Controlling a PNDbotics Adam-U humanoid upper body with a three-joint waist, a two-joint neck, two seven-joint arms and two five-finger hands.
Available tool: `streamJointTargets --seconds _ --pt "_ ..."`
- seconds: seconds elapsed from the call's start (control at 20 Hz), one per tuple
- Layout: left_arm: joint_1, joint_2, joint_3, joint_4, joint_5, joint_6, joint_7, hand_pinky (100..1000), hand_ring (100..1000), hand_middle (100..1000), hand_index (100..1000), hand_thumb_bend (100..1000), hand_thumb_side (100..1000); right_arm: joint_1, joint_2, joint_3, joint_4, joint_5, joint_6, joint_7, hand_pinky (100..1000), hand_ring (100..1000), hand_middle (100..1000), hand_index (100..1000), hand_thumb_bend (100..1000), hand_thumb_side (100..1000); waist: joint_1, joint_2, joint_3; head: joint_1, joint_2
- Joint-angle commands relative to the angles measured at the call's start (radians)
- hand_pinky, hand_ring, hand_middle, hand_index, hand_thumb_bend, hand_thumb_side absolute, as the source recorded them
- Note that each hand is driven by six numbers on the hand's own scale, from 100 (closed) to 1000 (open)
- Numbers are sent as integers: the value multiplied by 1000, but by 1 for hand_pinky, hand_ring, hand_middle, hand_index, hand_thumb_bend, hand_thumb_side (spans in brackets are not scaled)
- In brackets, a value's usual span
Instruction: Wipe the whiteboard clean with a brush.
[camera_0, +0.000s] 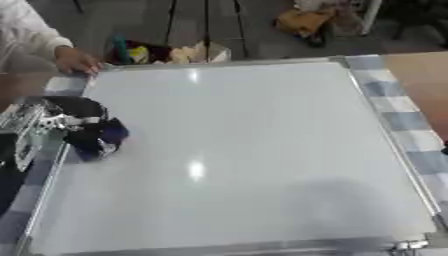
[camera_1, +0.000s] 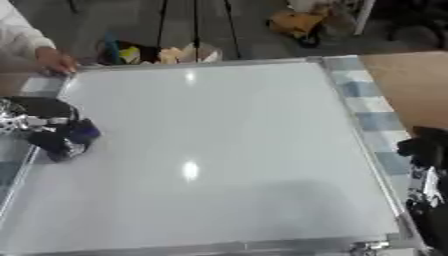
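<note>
Whiteboard (camera_0: 236, 155) fills most of both views, lying flat on the counter (camera_0: 420, 75) with its metal frame running round all four sides, and its white face shows no writing or marks that I can make out, only ceiling glare near its middle and near its far edge. At the whiteboard's left edge, about a third of the way down from its far side, the left robot hand (camera_0: 74, 125) reaches in over the frame with its fingers curled round a dark blue brush (camera_0: 103, 137), which seems to rest on the board surface just inside the frame, though contact cannot be confirmed. Judging by the clean-looking surface, the wiping appears largely or wholly done; what may remain is a last pass along the left margin under the brush, where any residue would be hidden, and then lifting the brush away. Beyond the whiteboard's right edge, near its near corner, the right robot hand (camera_1: 429, 175) shows only as a dark shape in the right eye view, and I cannot tell how it is set. A blue-and-white checked cloth (camera_0: 398, 107) lies under the whiteboard, showing along its right and left sides. At the whiteboard's far left corner, a person's hand (camera_0: 77, 61) rests on the frame, apparently steadying it.
</note>
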Motion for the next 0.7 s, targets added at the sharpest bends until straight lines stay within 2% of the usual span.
streamJointTargets --seconds 0.05,0.7 --pt "9 -33 -39 10 -21 -31 -2 592 599 382 485 100 831 -1 -12 -6 -20 -11 2 2 469 524 426 672 100 662 -3 -12 -1 2 8" --pt "11 -73 -98 -56 -6 -72 -6 574 582 364 479 100 821 4 -13 -7 -20 -18 7 5 470 525 425 672 100 661 -6 -20 13 1 13"
